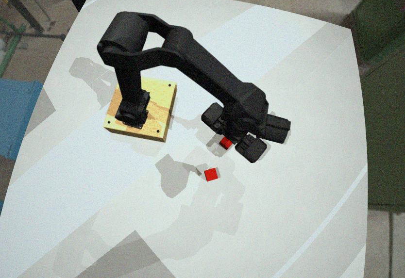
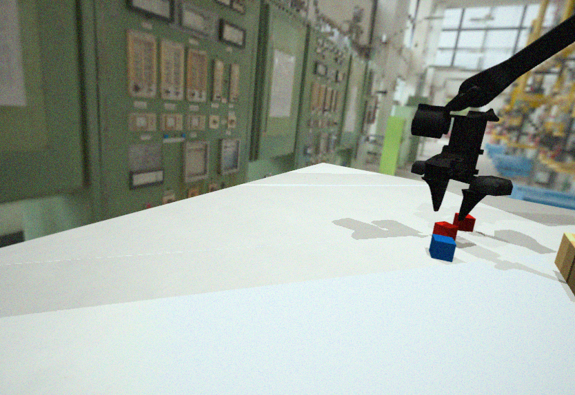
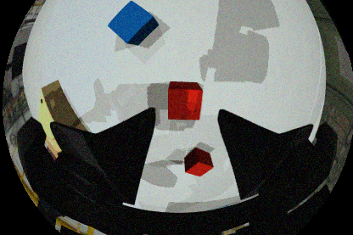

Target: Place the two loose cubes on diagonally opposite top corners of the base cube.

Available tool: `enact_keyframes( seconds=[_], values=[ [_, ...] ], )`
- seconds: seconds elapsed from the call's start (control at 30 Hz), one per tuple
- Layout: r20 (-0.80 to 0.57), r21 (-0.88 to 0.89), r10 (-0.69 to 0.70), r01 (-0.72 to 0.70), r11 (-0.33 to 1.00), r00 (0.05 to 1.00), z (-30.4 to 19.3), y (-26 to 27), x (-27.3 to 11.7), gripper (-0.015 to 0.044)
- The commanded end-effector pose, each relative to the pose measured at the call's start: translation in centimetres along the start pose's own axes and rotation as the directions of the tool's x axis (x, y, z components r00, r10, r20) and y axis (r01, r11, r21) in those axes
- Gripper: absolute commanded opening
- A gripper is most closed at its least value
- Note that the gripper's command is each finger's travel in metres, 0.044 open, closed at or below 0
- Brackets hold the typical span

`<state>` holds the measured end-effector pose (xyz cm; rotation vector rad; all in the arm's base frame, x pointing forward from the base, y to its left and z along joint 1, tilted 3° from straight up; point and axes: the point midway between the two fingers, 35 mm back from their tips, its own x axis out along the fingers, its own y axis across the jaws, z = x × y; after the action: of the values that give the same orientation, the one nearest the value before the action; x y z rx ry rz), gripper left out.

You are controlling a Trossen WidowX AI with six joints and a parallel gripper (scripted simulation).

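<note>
The white table (image 1: pixel 98 183) spread wide under me, crossed by pale bands of light and grey shadows. My black arm (image 1: pixel 202 69) rose from the wooden mounting board (image 1: pixel 160 105) near the table's far-left part in the top view and reached out and down over the cubes.

My gripper (image 2: pixel 451 209) pointed straight down with its fingers (image 2: pixel 436 195) apart and nothing between them. Seen from the side, the two tapered tips hung just above the cubes, not touching any of them.

The blue cube (image 3: pixel 132 23) sat flat on the table, off ahead and to the left in the wrist view, well clear of my fingers. From above it was hidden under my wrist.

One red cube (image 3: pixel 185 101) lay on the table directly below me, in line with the gap between my fingers and a little ahead of their tips in the wrist view. From above, only part of it (image 1: pixel 225 142) showed beside my wrist.

The other red cube (image 1: pixel 211 174) rested on the table on its own, apart from the first and farther from the blue one; in the wrist view it (image 3: pixel 198 162) appeared lower in the gap, turned at an angle.

Neither red cube was on the blue cube.
</note>
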<state>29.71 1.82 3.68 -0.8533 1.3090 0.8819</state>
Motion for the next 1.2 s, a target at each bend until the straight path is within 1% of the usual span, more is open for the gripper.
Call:
enact_keyframes(
  seconds=[0.0,0.7,0.9,1.03,1.17],
  values=[
    [-0.007,0.002,0.003,-0.003,1.000,1.000,-0.1,0.1,0.5,0.0265],
    [-0.007,0.002,0.004,-0.004,1.000,1.000,-0.2,0.2,3.7,0.0265],
    [-0.007,0.002,0.004,-0.004,1.000,1.000,-0.2,0.2,3.7,0.0107],
    [-0.007,0.002,0.004,-0.004,1.000,1.000,-0.2,0.1,3.6,0.0105],
    [-0.007,0.002,0.003,-0.003,1.000,1.000,-0.1,0.0,2.7,0.0105]
  ],
)
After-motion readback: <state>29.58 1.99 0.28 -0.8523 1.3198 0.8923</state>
